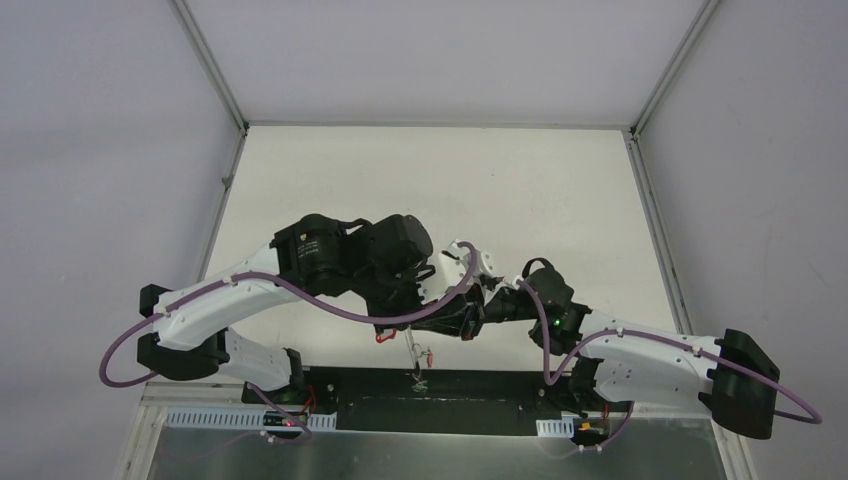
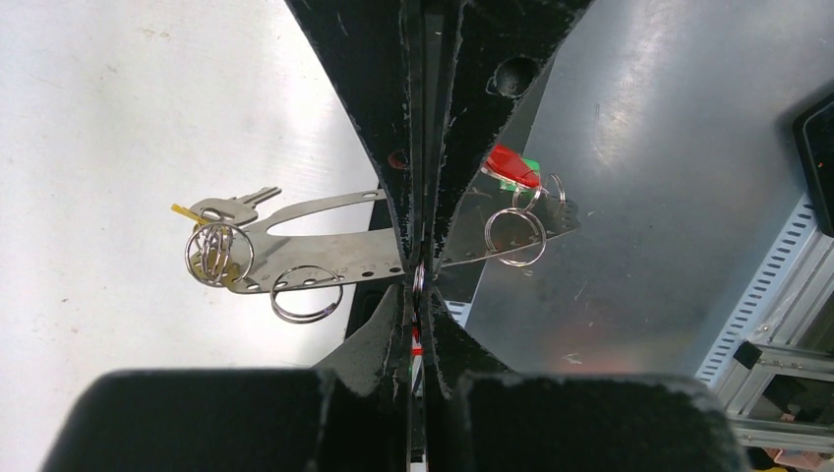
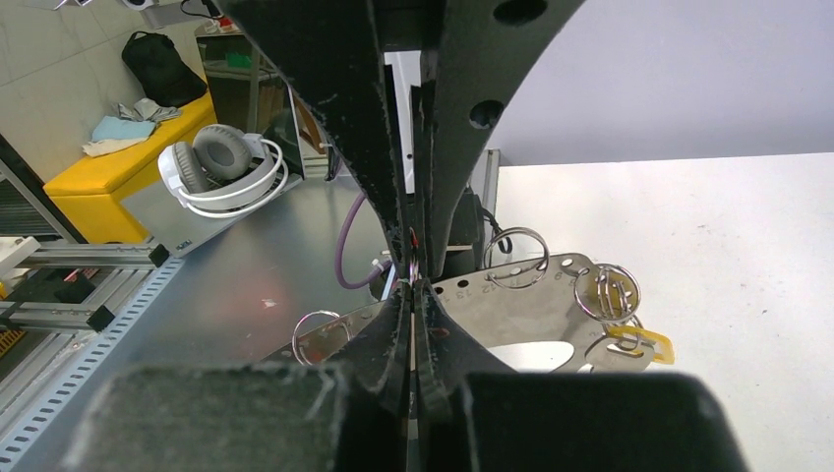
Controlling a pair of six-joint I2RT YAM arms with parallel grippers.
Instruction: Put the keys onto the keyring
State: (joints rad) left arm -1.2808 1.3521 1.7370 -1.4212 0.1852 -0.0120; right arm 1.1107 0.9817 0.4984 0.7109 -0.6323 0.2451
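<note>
Above the near edge of the surface [image 1: 440,180], the keyring [image 2: 334,254], which shows here as a flat perforated steel plate with an oval cut-out, is held up between the arms. The left tool [image 2: 418,265] has its jaws together at the plate's perforated edge, midway along it, with a small ring showing between the tips. The right tool [image 3: 413,285] has its jaws together at the plate's upper edge; whether they pinch that edge or a small ring cannot be told. One key [image 2: 241,205] with a yellow tag [image 2: 183,210] hangs at one end of the plate, and a red tag [image 2: 511,165] sits at the other. A split ring [image 2: 307,293] in a hole between them carries nothing visible. The step in hand appears to be threading. To do it well, the right tool should keep its hold while the left lets go. Both tools should keep to small motions, so the hung keys do not swing and the plate does not twist out of the grip.
</note>
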